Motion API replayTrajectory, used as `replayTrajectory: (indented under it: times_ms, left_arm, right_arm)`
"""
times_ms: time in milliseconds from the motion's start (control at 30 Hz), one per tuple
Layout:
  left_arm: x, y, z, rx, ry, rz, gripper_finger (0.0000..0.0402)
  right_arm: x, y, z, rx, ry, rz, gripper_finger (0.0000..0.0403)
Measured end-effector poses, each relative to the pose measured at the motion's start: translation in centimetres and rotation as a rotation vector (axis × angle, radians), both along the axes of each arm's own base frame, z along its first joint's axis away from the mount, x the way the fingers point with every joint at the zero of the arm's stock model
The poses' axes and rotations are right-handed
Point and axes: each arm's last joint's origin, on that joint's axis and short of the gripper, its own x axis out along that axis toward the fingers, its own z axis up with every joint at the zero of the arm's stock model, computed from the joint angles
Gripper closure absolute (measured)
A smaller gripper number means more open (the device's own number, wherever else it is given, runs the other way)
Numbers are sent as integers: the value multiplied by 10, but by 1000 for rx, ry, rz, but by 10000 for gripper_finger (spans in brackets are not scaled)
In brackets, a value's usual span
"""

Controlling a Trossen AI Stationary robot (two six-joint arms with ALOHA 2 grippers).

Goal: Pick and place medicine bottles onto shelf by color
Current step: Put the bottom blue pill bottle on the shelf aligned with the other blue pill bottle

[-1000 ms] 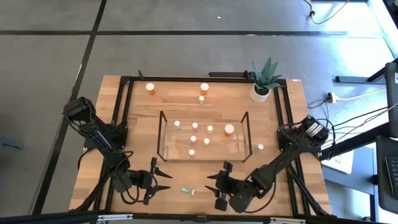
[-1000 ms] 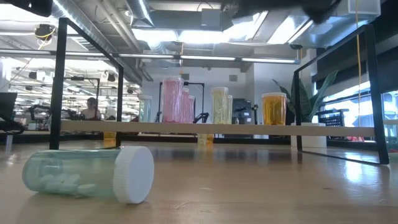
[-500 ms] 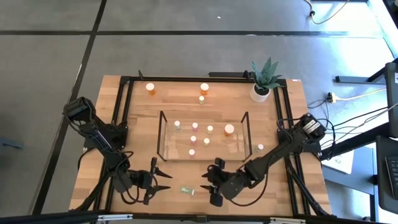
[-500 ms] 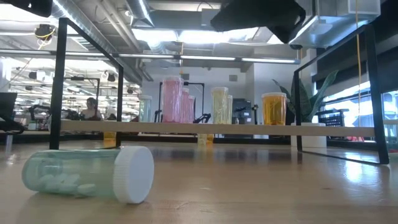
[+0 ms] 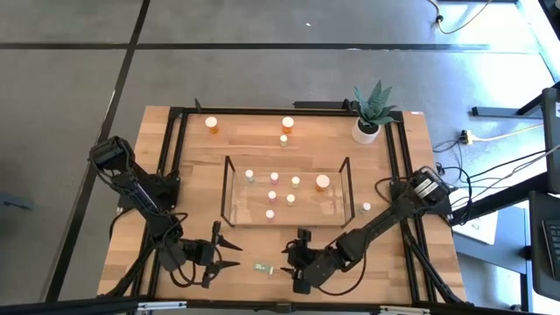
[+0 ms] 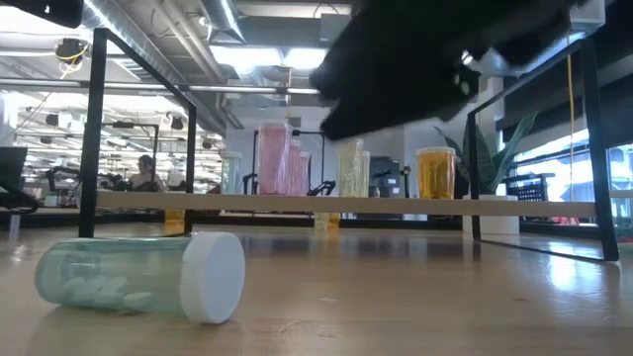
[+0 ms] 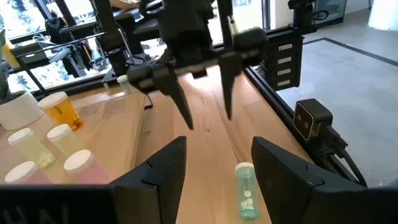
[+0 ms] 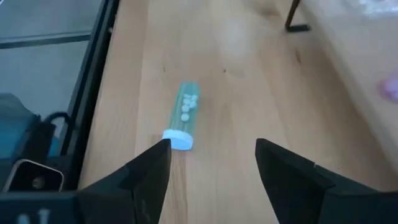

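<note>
filling most of the middle of the wooden table, the clear acrylic shelf already carries several upright bottles: pinkish ones toward the left, a larger orange bottle toward the right, which looks like grouping by color. two orange bottles and a small pale one stand on the far side of the table, a white-capped one stands just right of the shelf, and a potted plant sits in the far right corner, out of the way.

the right arm reaches across the near edge, its gripper hanging with fingers spread wide just right of the greenish bottle, aimed at it as if lining up to straddle it. the right wrist view shows that bottle between the two fingers' line of sight but apart from them, not yet touched.

the left gripper waits near the front left, fingers also spread, pointing toward the same bottle.

the greenish bottle lies on its side on the near part of the table, white cap toward the right, pills visible inside; being round, it would likely roll if nudged off-centre.
</note>
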Motion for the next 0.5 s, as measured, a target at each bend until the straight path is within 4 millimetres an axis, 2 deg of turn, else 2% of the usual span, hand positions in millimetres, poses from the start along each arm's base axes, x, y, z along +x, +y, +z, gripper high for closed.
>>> replayTrajectory:
  times_ms: [167,367,500]
  left_arm:
    - [0,0,0,1,1,0,227]
    - [0,0,0,3,2,0,227]
    - [0,0,0,3,2,0,227]
  right_arm:
    - [7,6,-19,-27,-23,38,168]
    - [17,14,-50,-41,-81,110,169]
    - [20,16,-57,-33,-103,112,169]
